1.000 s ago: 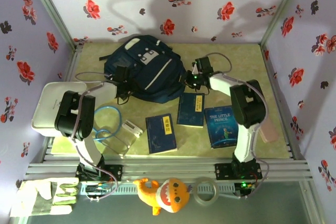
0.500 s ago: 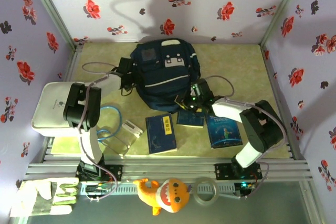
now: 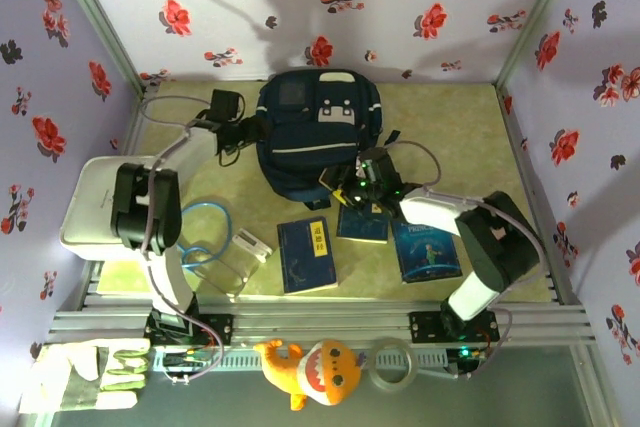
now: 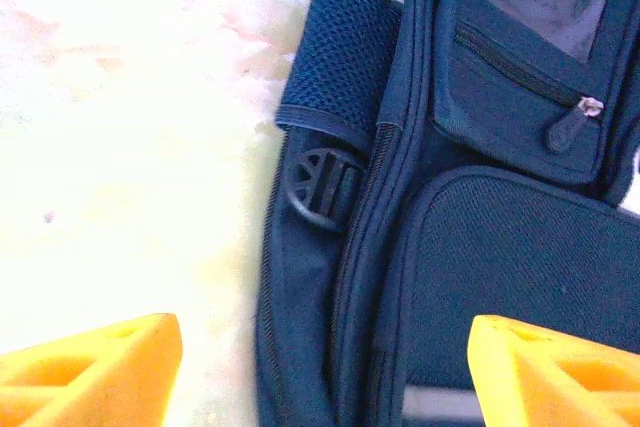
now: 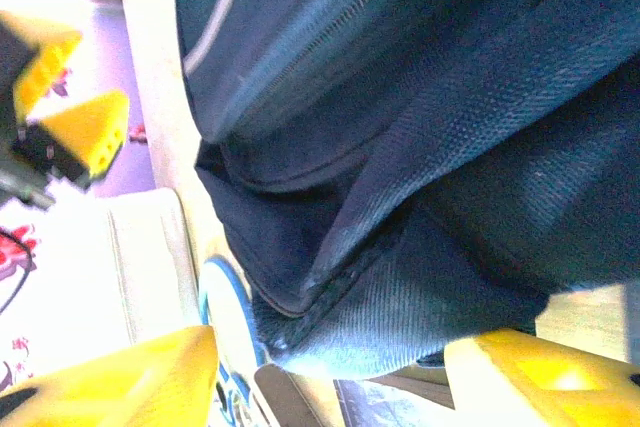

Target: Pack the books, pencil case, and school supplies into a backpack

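Navy fabric backpack (image 3: 318, 132) lies flat at the back of the worktop (image 3: 460, 137), seemingly zipped. Opening it looks like the step in hand: brace one side and take a zip pull, not loose cloth. Three books (image 3: 308, 255) wait just nearer. The left gripper (image 3: 238, 130), jaws wide, straddles its left side seam. The right gripper (image 3: 345, 185), jaws wide, spans its near hem.

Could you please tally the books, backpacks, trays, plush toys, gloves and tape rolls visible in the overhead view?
Books: 3
Backpack: 1
White tray: 1
Plush toy: 1
Glove: 1
Tape roll: 1
Total: 8
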Action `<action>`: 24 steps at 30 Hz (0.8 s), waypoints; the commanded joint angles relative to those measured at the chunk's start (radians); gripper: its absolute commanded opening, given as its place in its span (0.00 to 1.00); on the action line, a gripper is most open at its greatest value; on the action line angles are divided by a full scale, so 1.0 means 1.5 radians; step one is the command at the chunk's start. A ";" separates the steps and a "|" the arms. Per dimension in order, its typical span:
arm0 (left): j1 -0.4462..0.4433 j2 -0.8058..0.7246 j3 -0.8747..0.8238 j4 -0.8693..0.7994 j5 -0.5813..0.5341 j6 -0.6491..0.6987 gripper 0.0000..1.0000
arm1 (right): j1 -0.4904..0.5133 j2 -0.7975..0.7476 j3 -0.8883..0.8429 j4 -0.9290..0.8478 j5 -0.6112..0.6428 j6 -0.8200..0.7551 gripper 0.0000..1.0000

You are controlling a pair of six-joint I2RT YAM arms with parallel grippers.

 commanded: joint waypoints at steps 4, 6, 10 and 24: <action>-0.019 -0.106 -0.089 -0.026 0.087 -0.029 0.76 | -0.067 -0.083 0.003 -0.115 0.079 -0.103 0.72; -0.037 -0.115 -0.109 0.000 0.124 -0.061 0.75 | -0.092 -0.085 0.015 -0.141 0.086 -0.118 0.72; -0.087 -0.102 -0.111 0.056 0.167 -0.116 0.73 | -0.134 -0.058 0.056 -0.177 0.082 -0.152 0.73; -0.124 0.049 0.001 0.027 0.157 -0.115 0.67 | -0.177 0.221 0.303 -0.231 0.021 -0.228 0.69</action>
